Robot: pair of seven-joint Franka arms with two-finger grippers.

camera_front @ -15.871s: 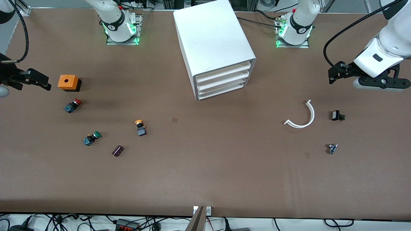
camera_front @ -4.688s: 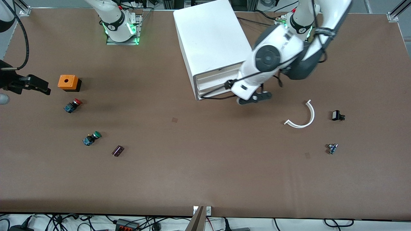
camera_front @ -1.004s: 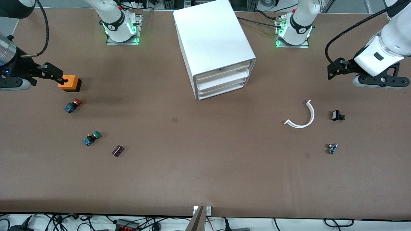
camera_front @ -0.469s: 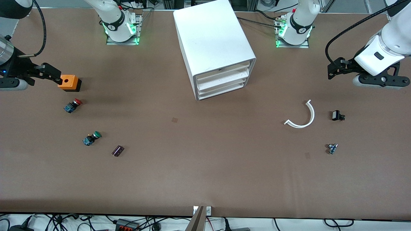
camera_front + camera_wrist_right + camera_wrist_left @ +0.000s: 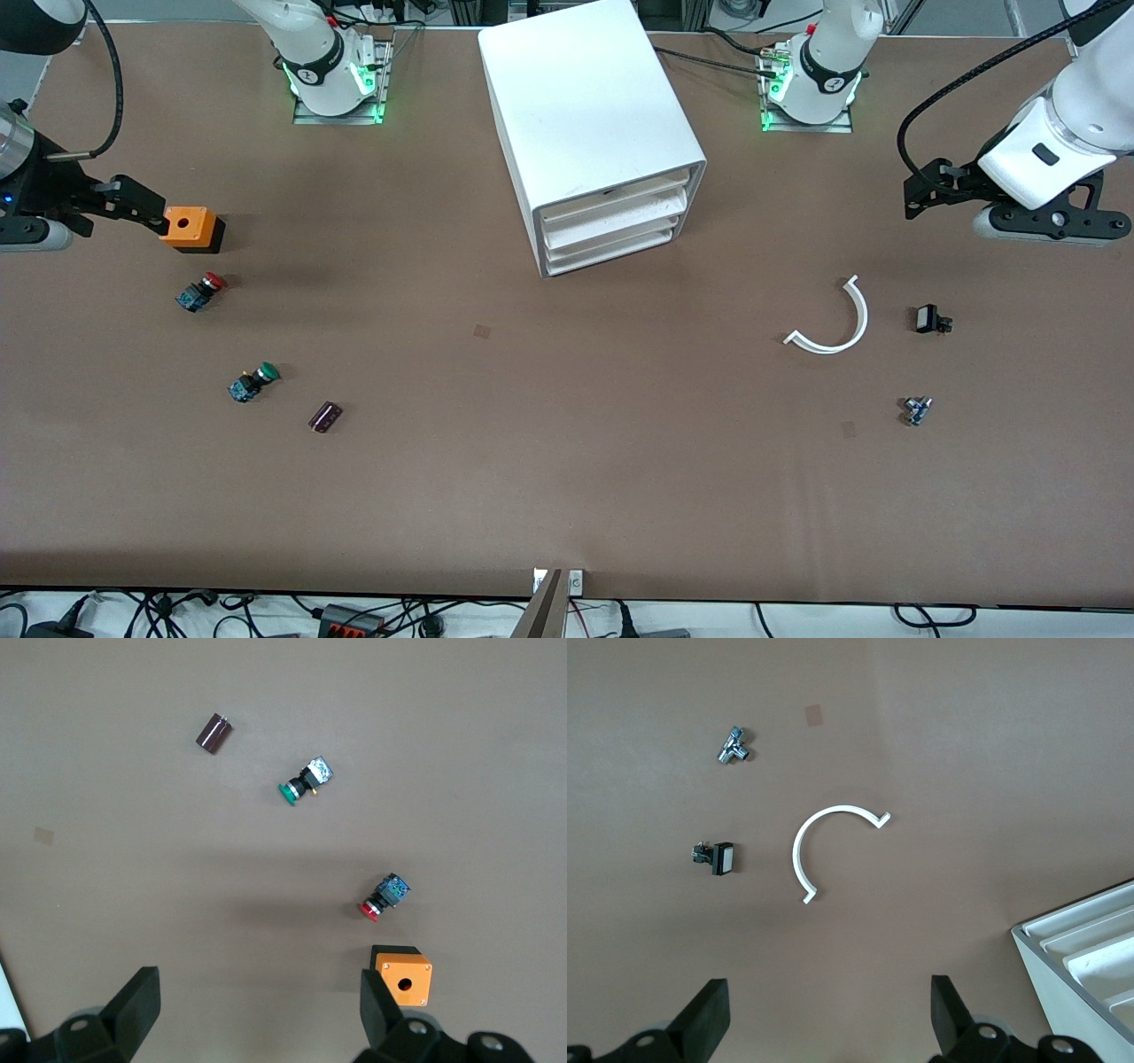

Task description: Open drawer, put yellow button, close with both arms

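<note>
The white cabinet [image 5: 589, 124] stands at the table's middle, near the arms' bases. Its uppermost drawer [image 5: 611, 202] looks pushed in, level with the two below it. The cabinet's corner shows in the left wrist view [image 5: 1090, 952]. The yellow button is out of view in every frame. My left gripper [image 5: 914, 197] hangs open and empty over the table at the left arm's end [image 5: 828, 1014]. My right gripper [image 5: 146, 206] hangs open and empty at the right arm's end, beside an orange box [image 5: 257, 1010].
The orange box [image 5: 188, 228], a red-capped button [image 5: 202, 291], a green-capped button [image 5: 252, 381] and a dark cylinder [image 5: 325, 416] lie toward the right arm's end. A white curved strip [image 5: 837, 323], a black part [image 5: 930, 319] and a small metal fitting [image 5: 916, 409] lie toward the left arm's end.
My right gripper has moved a little toward the orange box. The left arm has barely moved.
</note>
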